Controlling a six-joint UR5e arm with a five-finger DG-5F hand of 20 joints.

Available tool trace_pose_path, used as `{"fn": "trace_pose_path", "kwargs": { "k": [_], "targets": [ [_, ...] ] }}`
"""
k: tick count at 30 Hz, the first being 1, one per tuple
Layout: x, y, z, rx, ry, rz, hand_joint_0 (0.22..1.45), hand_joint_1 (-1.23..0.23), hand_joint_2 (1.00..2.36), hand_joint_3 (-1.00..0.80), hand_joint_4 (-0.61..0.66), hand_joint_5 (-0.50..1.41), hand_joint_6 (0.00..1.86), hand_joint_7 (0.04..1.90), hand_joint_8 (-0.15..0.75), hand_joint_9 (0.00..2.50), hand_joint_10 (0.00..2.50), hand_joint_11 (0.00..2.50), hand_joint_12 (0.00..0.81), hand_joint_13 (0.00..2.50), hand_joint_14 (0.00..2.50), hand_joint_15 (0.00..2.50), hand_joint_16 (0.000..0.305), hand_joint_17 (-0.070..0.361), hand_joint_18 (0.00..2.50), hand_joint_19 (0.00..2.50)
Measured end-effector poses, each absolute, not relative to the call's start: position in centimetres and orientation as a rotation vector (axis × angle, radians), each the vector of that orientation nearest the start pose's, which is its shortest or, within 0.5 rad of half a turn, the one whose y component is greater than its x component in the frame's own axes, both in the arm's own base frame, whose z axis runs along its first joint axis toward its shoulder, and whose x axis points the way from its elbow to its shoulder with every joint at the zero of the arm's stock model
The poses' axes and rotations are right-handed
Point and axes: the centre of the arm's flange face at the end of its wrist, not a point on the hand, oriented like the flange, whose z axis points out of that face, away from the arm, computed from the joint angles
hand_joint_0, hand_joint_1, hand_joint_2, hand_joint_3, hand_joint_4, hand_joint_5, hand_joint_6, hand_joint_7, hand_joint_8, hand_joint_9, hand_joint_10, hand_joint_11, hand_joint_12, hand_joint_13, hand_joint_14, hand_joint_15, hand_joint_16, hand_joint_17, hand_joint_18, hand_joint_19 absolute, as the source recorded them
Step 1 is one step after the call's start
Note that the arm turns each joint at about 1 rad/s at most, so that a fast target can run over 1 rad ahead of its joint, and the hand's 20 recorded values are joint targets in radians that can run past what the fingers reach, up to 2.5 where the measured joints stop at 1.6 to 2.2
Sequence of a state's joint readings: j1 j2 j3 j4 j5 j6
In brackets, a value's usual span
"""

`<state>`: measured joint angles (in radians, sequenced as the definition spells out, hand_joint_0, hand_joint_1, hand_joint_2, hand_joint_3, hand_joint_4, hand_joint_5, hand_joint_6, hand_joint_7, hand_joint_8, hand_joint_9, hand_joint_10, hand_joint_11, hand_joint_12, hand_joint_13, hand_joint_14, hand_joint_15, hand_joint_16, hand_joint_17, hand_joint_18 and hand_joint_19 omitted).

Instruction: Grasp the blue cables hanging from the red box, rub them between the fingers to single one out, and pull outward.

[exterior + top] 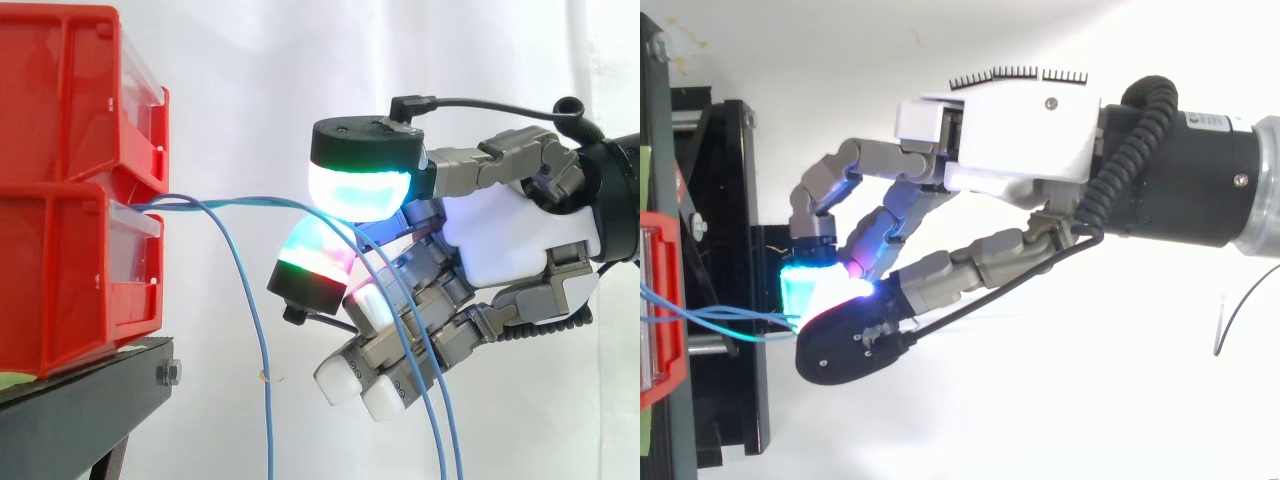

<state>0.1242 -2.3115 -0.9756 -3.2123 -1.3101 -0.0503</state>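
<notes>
Several thin blue cables [270,201] leave the front of the lower red box [60,290] on the black stand [90,385]; one droops free just beside the box, and the rest run across into the hand [500,240]. There we see them nipped between a cyan-glowing pad [358,192] above and a magenta one below, with the other fingers curled under. We judge them light, limp and slick, so best held close to that pinch, squeezed firmly and pulled gently; no writing we can read.
</notes>
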Motion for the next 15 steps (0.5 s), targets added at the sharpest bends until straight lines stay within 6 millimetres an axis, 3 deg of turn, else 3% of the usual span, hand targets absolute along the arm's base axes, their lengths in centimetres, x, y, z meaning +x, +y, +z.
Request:
{"fn": "trace_pose_path", "kwargs": {
  "k": [8,15],
  "targets": [
    [76.13,-6.50,30.10,1.354,1.308,0.935,0.60,-0.50,1.01,-0.20,0.14,-0.16,0.87,0.99,0.356,1.07,0.01,0.61,0.445,0.75,0.01,0.36,0.054,0.122,0.68,0.32],
    [75.96,-6.45,30.03,1.379,1.307,0.943,0.60,-0.50,1.01,-0.22,0.16,-0.16,0.86,0.98,0.357,1.07,0.02,0.60,0.441,0.75,0.01,0.36,0.053,0.120,0.67,0.33]
  ]
}}
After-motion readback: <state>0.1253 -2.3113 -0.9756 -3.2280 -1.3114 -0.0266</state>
